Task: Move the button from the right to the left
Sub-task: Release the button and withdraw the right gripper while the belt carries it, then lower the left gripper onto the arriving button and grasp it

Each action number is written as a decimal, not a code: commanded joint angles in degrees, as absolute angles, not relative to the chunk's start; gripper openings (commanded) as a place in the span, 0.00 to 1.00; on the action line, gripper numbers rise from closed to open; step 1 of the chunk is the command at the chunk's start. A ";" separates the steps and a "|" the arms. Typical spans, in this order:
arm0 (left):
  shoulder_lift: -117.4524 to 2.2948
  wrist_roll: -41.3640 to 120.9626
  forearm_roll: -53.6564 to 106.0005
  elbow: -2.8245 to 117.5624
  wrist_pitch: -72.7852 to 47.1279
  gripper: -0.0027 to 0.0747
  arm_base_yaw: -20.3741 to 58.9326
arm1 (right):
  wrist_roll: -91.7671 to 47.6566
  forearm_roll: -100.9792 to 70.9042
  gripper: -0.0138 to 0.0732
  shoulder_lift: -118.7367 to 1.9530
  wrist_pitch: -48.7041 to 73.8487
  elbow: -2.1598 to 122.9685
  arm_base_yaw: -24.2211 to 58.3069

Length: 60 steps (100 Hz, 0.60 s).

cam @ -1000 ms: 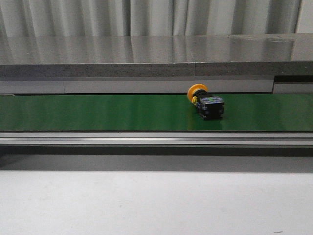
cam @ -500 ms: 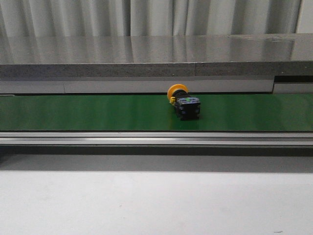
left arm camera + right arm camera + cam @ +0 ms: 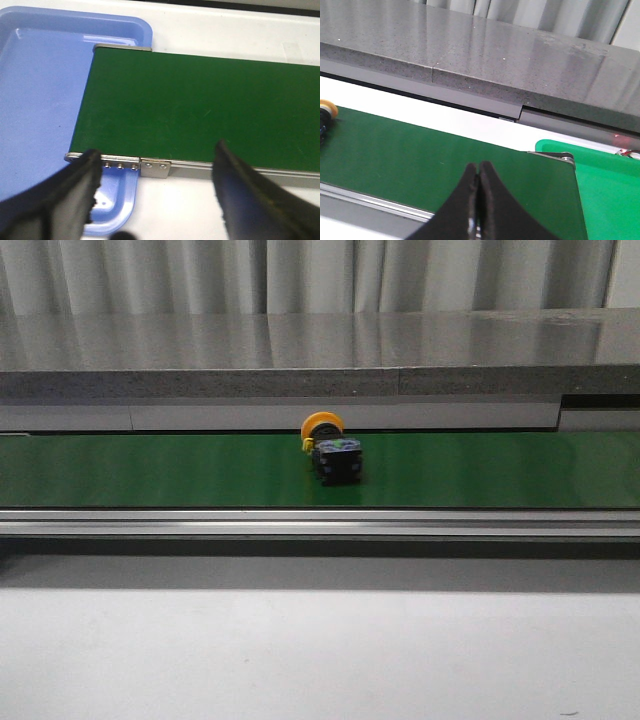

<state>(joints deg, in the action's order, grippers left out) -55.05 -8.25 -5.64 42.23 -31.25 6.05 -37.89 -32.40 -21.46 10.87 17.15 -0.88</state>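
Observation:
The button (image 3: pixel 331 450), an orange-yellow cap on a black boxy body, lies on its side on the green belt (image 3: pixel 150 470) near the middle of the front view. Its cap also shows at the edge of the right wrist view (image 3: pixel 327 111). Neither gripper shows in the front view. My left gripper (image 3: pixel 155 165) is open and empty above the belt's end, beside a blue tray (image 3: pixel 40 100). My right gripper (image 3: pixel 479 172) is shut with nothing between the fingers, above the belt's other end. The button is hidden from the left wrist view.
A green bin (image 3: pixel 610 185) stands at the belt's right end. A metal rail (image 3: pixel 320 524) runs along the belt's front edge. A grey stone ledge (image 3: pixel 320 355) runs behind the belt. The white table (image 3: pixel 320 660) lies in front.
The button has travelled left along the belt, from right of centre to about the middle of the front view.

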 commanded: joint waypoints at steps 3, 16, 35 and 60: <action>-55.22 -8.90 -5.24 44.33 -27.44 0.91 6.49 | -38.43 -33.27 0.08 -21.55 7.08 18.67 -0.64; -55.85 -8.90 -5.24 44.33 -27.44 0.91 6.83 | -38.43 -33.27 0.08 -21.55 7.08 18.67 -0.64; -58.97 -8.90 -3.32 45.65 -27.44 0.91 11.27 | -38.43 -33.27 0.08 -21.55 7.08 18.67 -0.64; -67.79 -8.90 0.00 52.17 -24.95 0.91 19.08 | -38.43 -33.27 0.08 -21.55 7.08 18.67 -0.64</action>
